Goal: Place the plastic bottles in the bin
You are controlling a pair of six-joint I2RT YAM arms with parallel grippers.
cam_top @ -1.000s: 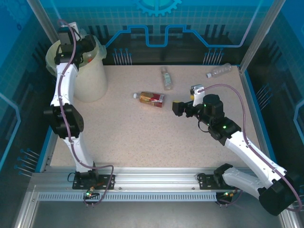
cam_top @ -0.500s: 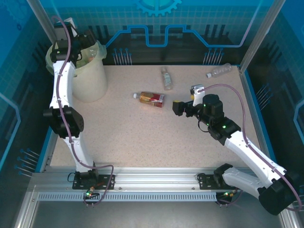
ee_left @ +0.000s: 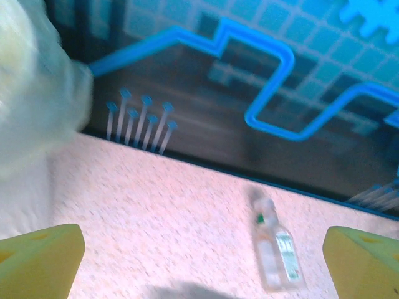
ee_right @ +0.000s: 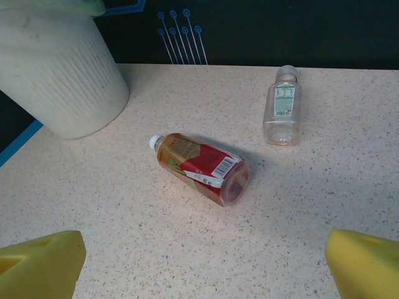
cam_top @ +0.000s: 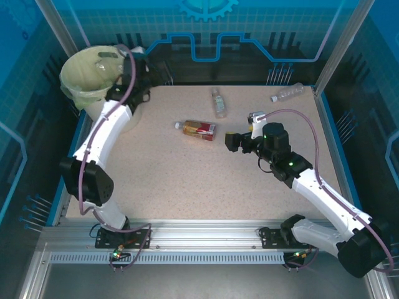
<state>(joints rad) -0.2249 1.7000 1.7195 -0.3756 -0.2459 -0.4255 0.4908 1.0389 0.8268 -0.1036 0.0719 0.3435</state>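
Lying on the worktop (cam_top: 187, 180) right of the bin (cam_top: 70, 84), the red-labelled bottle (ee_right: 201, 163) points its cap at the bin — long axis along that line; our left fingers (ee_left: 37, 258) and right fingers (ee_right: 37, 261) stand spread, empty.

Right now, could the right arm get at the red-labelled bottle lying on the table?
Probably yes: the right gripper is open and faces the red-labelled bottle, with bare table between them.

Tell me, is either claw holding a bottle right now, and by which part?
Nothing is held. The left claw gapes empty beside the bin; the right claw hangs open, short of the red-labelled bottle.
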